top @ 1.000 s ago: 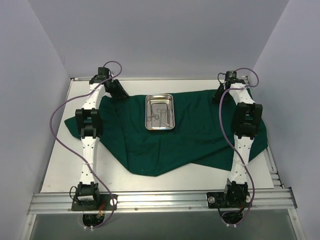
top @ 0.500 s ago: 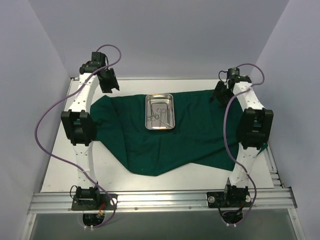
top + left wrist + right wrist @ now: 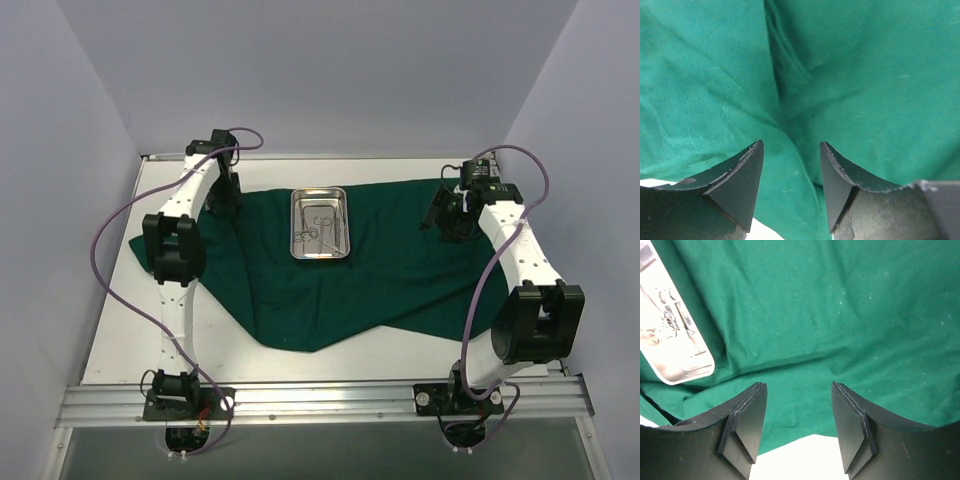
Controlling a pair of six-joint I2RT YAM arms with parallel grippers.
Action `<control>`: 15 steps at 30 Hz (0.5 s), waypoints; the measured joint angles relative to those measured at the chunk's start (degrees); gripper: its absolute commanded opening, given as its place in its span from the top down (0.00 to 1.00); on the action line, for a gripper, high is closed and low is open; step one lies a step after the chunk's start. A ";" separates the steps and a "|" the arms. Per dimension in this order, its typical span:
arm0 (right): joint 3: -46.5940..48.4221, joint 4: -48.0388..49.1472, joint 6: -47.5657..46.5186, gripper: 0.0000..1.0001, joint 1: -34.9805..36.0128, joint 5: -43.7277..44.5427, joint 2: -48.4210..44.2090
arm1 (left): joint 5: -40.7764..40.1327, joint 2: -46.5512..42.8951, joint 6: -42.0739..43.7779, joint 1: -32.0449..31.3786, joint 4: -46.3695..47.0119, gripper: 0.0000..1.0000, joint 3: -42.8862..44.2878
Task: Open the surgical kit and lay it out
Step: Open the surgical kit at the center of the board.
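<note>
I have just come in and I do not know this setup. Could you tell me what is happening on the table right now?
Two robot arms are laying out a surgical kit. The dark green cloth lies spread over the table, with some folds. The steel tray sits on it, with the ring-handled instruments inside. The left gripper hovers open over the cloth's far left part, the right gripper over its far right part. Neither holds anything.
</note>
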 measured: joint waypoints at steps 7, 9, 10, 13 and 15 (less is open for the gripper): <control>-0.74 -0.48 1.62 0.46 0.00 0.02 -0.72 | -3.45 2.38 0.17 -0.11 -2.05 0.63 -0.83; -0.74 -0.57 2.23 0.46 0.00 0.02 -1.14 | -4.31 2.40 0.24 -0.15 -2.10 0.81 -0.98; -0.76 -0.63 2.73 0.46 0.00 0.02 -1.36 | -4.81 2.40 0.02 -0.17 -2.05 0.98 -1.16; -0.76 -0.63 3.63 0.46 0.57 -0.02 -2.01 | -6.69 1.60 -0.42 -0.17 -1.49 0.98 -3.80; -0.81 -0.63 3.87 0.46 1.57 -0.17 -2.16 | -7.85 -1.31 -1.25 -0.11 -0.48 0.98 -9.42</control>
